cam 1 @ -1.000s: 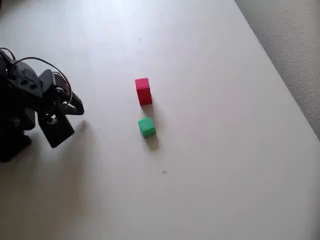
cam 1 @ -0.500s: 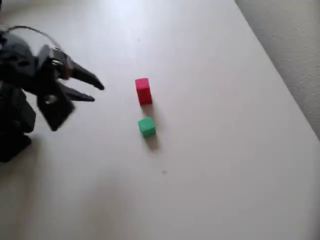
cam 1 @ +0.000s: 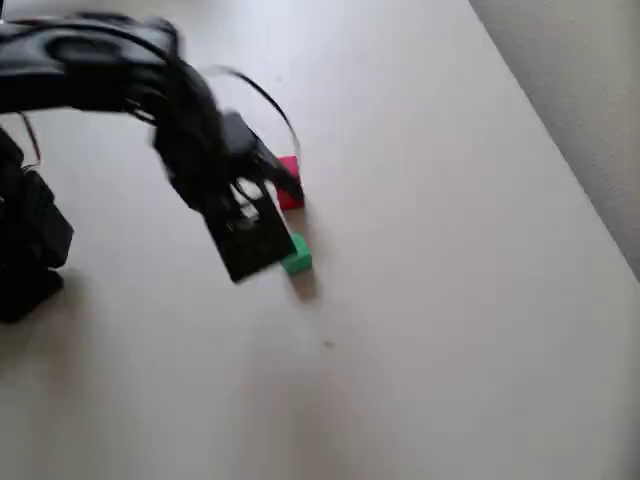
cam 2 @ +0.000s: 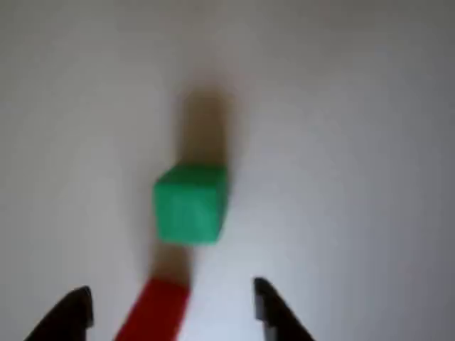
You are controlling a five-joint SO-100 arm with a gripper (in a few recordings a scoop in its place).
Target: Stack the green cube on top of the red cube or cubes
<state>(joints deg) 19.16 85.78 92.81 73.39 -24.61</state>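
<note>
In the overhead view, the black arm is reaching from the left across a pale bench [cam 1: 450,330], and its gripper [cam 1: 275,195] is hanging over the two blocks, hiding part of each. The red cube [cam 1: 290,180] is standing just above the green cube [cam 1: 297,261] in the picture, near but apart. Open bench is lying all around them, with the right edge well away. In the wrist view, the fingers [cam 2: 75,312] are standing apart at the bottom edge. The red cube [cam 2: 155,311] is lying between them, and the green cube [cam 2: 190,204] is sitting beyond it, straight ahead, flat on the bench. Judging from this, the fingers must pass the red cube to reach the green one.
</note>
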